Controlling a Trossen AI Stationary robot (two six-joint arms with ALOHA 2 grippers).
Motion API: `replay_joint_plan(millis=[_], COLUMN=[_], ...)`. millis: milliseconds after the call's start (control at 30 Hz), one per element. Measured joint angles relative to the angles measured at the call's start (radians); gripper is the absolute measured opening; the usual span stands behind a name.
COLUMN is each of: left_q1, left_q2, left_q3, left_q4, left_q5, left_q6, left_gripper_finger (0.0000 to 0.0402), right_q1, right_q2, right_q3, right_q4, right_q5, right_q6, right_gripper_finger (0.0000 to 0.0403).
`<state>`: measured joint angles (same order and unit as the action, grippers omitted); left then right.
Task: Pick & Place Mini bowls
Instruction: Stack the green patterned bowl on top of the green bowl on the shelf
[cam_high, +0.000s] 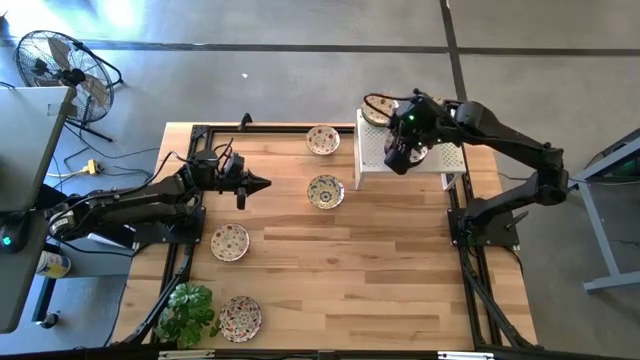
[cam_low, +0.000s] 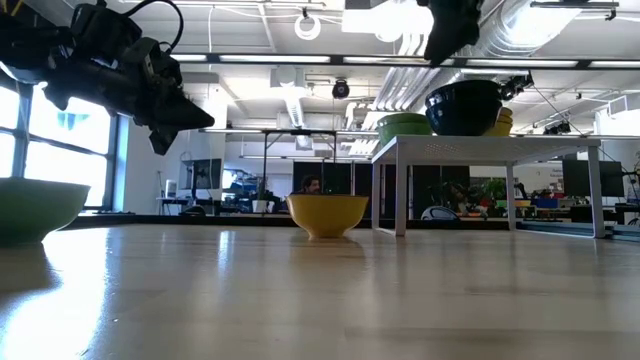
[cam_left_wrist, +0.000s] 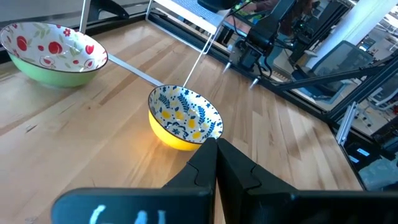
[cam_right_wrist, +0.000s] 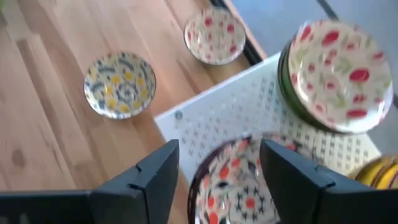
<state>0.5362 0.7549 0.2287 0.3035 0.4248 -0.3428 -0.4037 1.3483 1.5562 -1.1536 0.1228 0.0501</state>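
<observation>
1. The mini bowls are split: one red-and-black patterned bowl (cam_right_wrist: 239, 180) sits on the white perforated stand (cam_high: 375, 150), directly under my right gripper (cam_right_wrist: 217, 171), beside a stacked bowl (cam_right_wrist: 336, 71) on the same stand
2. Four more lie on the table (cam_high: 380, 270): a blue-and-yellow one (cam_high: 326, 191) mid-table, a red-flowered one (cam_high: 322, 139) near the far edge, and two (cam_high: 231, 241) (cam_high: 240, 317) down the left side
3. Right jaws stand apart, above the bowl, clear of its rim; I judge this a release just made on the stand
4. Left gripper (cam_high: 262, 183) waits closed and empty above the table, near the blue-and-yellow bowl
5. Next I'd lift the right arm further straight up, then go for another table bowl
</observation>
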Motion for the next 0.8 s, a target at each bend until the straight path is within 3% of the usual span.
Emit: replay_joint_plan(millis=[167, 533, 800], left_q1=[0.0, 0.0, 0.0], left_q2=[0.0, 0.0, 0.0], left_q3=[0.0, 0.0, 0.0], left_q4=[0.0, 0.0, 0.0], left_q5=[0.0, 0.003, 0.003], left_q6=[-0.001, -0.002, -0.002], left_gripper_finger=[0.0, 0.0, 0.0], right_q1=[0.014, 0.021, 0.02], right_q2=[-0.008, -0.02, -0.02], right_q3=[0.001, 0.001, 0.001], right_q4=[0.08, 0.208, 0.247], right_q5=[0.0, -0.007, -0.012], right_q6=[-0.006, 0.001, 0.014], right_gripper_finger=[0.0183, 0.0071, 0.0033])
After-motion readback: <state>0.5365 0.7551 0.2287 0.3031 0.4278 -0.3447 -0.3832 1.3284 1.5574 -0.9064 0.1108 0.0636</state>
